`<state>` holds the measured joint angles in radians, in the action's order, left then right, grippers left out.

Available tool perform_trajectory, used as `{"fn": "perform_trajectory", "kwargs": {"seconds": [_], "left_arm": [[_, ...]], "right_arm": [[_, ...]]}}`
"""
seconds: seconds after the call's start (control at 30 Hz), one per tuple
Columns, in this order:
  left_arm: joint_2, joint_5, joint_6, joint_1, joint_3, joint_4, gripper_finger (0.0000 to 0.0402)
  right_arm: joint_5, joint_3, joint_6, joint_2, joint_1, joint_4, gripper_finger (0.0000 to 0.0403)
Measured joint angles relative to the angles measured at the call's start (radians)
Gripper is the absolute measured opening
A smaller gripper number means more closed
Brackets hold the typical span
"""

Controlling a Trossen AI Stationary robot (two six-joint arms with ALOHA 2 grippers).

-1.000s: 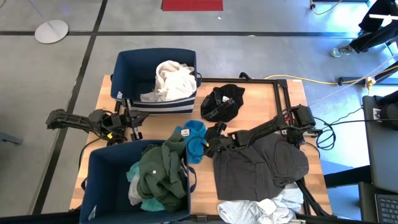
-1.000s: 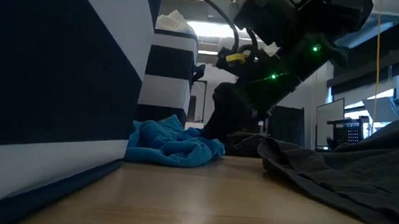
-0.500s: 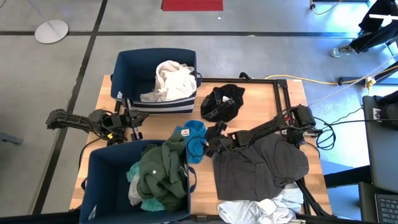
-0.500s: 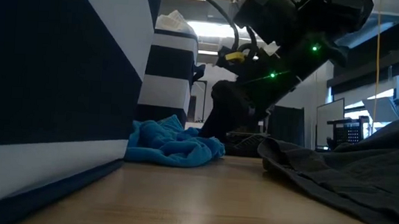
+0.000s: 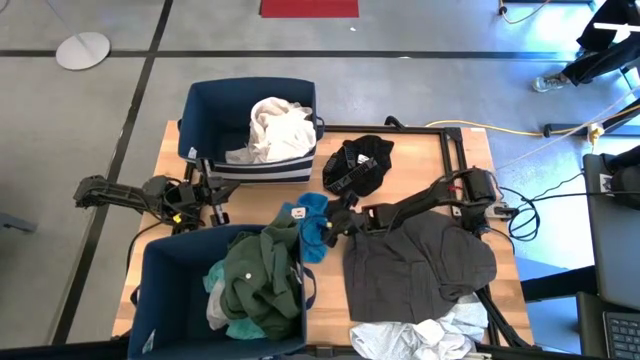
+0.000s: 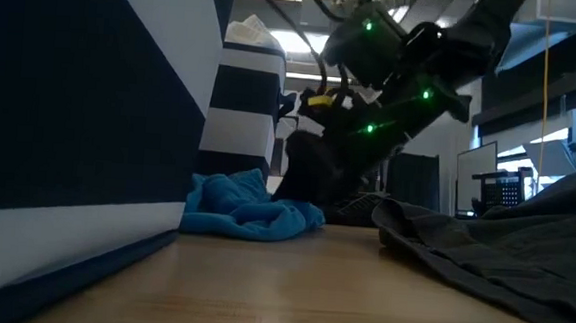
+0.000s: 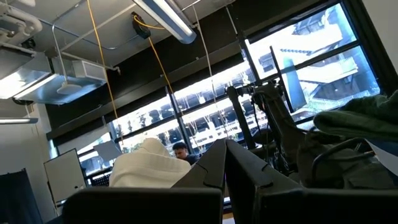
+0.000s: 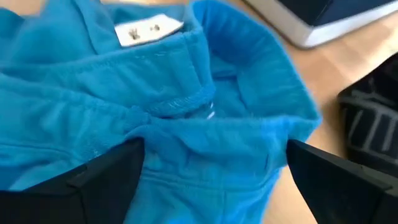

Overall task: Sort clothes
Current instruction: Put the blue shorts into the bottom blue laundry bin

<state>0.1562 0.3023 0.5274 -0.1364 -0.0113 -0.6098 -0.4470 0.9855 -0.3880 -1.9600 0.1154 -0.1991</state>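
Right tool (image 5: 333,226) spread wide, low; left arm (image 5: 150,196) waits.

a robotics lab: concrete floor (image 5: 420,90), trailing cables (image 5: 520,130), exposed ducting (image 7: 56,78), monitors (image 6: 492,179)

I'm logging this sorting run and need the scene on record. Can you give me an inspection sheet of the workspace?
Surface: wooden table, partly bare.
Job's things: teal garment on the table between the bins; white garment in far bin; dark green garment in near bin; black garment, dark grey garment and pale garment on the table.
Clutter: nothing seen.
Grippers: right gripper open at the teal garment; left gripper shut, between the bins.
Cables: yellow cable on the floor.
Surroundings: grey floor, red mat.
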Motion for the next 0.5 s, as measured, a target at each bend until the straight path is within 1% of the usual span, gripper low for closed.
{"fn": "perform_trajectory", "kwargs": {"seconds": [0.17, 0.37, 0.43, 0.5], "left_arm": [[0.000, 0.000, 0.000, 0.000, 0.000, 0.000, 0.0000], [0.000, 0.001, 0.000, 0.000, 0.000, -0.001, 0.0000], [0.000, 0.001, -0.001, 0.000, 0.000, -0.001, 0.0000], [0.000, 0.001, -0.001, 0.000, 0.000, -0.001, 0.0000]], "right_arm": [[-0.005, 0.005, -0.016, -0.066, 0.002, -0.073, 0.0390], [-0.005, 0.005, -0.043, -0.097, 0.002, -0.055, 0.0389], [-0.004, 0.005, -0.044, -0.097, 0.002, -0.051, 0.0378], [0.002, 0.005, -0.044, -0.098, 0.002, -0.049, 0.0355]]}}
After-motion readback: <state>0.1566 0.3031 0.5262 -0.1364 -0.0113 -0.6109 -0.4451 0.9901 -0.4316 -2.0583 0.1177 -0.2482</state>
